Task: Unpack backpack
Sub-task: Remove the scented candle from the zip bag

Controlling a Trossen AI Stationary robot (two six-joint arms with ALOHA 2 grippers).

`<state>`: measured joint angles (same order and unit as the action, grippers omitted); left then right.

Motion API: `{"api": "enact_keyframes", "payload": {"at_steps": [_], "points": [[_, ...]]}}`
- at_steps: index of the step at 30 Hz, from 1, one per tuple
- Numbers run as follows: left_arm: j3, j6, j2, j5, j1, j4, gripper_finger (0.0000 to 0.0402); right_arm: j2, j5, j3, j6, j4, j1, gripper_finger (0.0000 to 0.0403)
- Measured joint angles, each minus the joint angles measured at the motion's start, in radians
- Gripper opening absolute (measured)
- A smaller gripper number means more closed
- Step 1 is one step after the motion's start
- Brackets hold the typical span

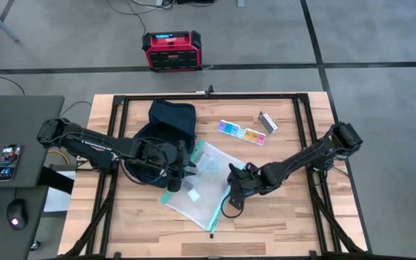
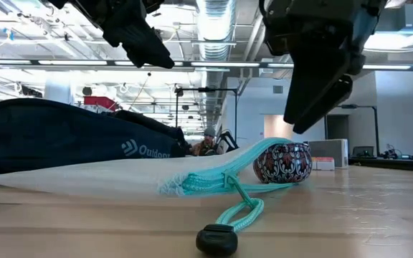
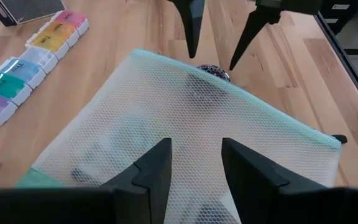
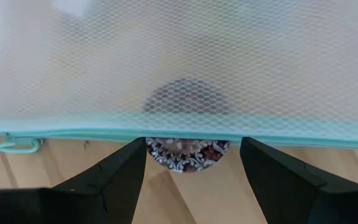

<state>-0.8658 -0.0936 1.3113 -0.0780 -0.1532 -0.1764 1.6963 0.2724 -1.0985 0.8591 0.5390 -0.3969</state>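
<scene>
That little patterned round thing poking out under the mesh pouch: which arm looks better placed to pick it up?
Probably the right. The right gripper hangs open right over the patterned round thing at the mesh pouch's zipper edge. The left gripper, also open, sits over the pouch's far side by the backpack.

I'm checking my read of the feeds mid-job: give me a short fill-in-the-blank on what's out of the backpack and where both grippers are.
1. The white mesh pouch has a zip edge coloured ____.
2. Both the left gripper and the right gripper have their fingers ____.
3. The patterned round object pokes out from under the ____.
4. The backpack lies nearer the ____ arm.

Missing words: teal; open; pouch; left
</scene>
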Motion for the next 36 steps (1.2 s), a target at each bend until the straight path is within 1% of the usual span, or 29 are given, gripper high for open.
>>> {"api": "enact_keyframes", "payload": {"at_steps": [3,5,7,10,11,12,14,17,23,26,32,36], "points": [[0.0,0.0,0.0,0.0,0.0,0.001,0.0125,-0.017,0.009,0.0,0.018,0.0,-0.018,0.0256],[0.0,0.0,0.0,0.0,0.0,0.0,0.0125,-0.034,0.038,0.0,0.049,0.006,-0.029,0.0266],[0.0,0.0,0.0,0.0,0.0,0.001,0.0125,-0.044,0.049,0.0,0.066,0.012,-0.034,0.0293],[0.0,0.0,0.0,0.0,0.0,0.001,0.0125,-0.046,0.049,0.003,0.1,0.023,-0.032,0.0348],[0.0,0.0,0.0,0.0,0.0,0.001,0.0125,-0.048,0.048,0.009,0.129,0.021,-0.032,0.0374],[0.0,0.0,0.0,0.0,0.0,0.001,0.0125,-0.049,0.049,0.016,0.158,0.018,-0.032,0.0385],[0.0,0.0,0.0,0.0,0.0,0.001,0.0125,-0.048,0.041,0.029,0.187,-0.003,-0.032,0.0378],[0.0,0.0,0.0,0.0,0.0,0.001,0.0125,-0.049,0.04,0.03,0.118,-0.001,-0.046,0.0373],[0.0,0.0,0.0,0.0,0.0,0.001,0.0125,-0.045,0.039,0.03,0.095,0.006,-0.072,0.0372],[0.0,0.0,0.0,0.0,0.0,0.001,0.0125,-0.021,0.052,0.03,0.033,0.006,-0.062,0.037],[0.0,0.0,0.0,0.0,0.0,0.001,0.0125,0.027,0.054,0.03,0.037,-0.006,-0.027,0.0369],[-0.001,0.0,0.0,0.0,0.0,0.001,0.0125,0.026,0.054,0.03,0.033,-0.01,0.003,0.0369]]}}
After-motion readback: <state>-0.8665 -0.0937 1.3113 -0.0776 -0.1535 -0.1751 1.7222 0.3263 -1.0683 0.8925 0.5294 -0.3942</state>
